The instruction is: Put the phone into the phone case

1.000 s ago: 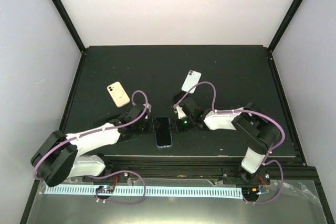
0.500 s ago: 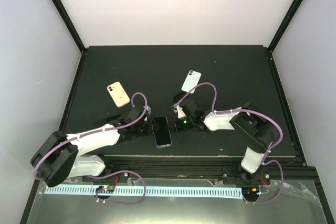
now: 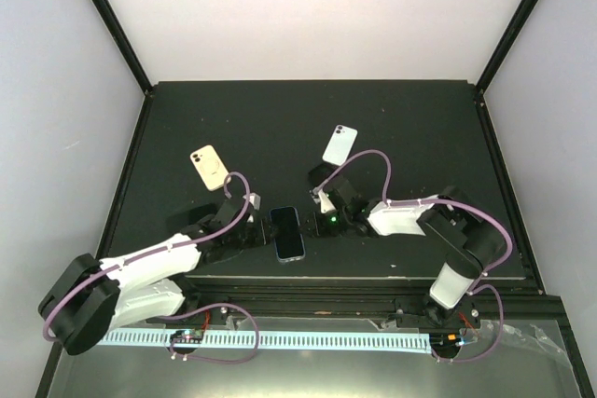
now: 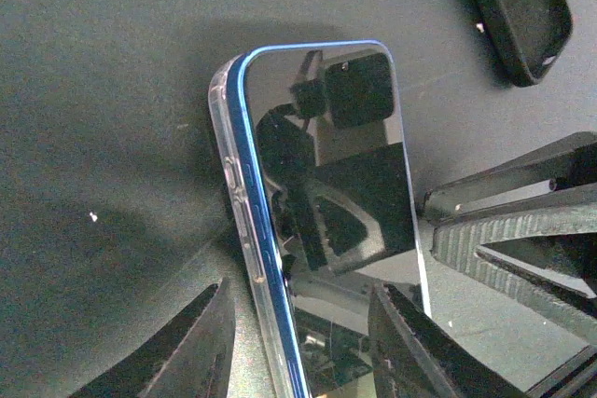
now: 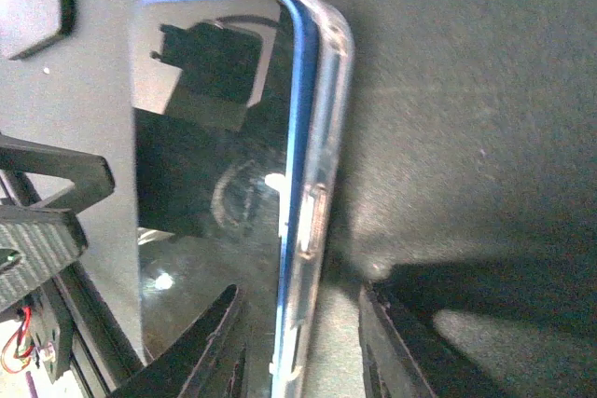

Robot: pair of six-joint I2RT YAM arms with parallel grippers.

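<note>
On the left part of the black tabletop surface (image 3: 420, 118), a cream phone-shaped item with a ring on its back (image 3: 211, 167) is seen lying flat, well apart from both arms. Nearer the front edge, the left gripper (image 3: 260, 229) is held low just beside the task's thing; its two fingers (image 4: 201, 347) are spread apart and released, with nothing clamped between them. Between the two grippers, the blue-framed phone with a dark glossy screen (image 3: 290, 233) is laid face up on the surface, resting in the clear, transparent phone case (image 4: 230, 195). The rim of the case is seen outside the blue frame along one long side; whether the phone is fully seated cannot be told. Just right of the phone, the right gripper (image 3: 315, 223) is likewise unclenched, and that cased long edge is seen in the gap between its fingers (image 5: 210, 347). Farther back and to the right, a pale blue phone-shaped item (image 3: 340, 144) is laid flat, untouched.
</note>
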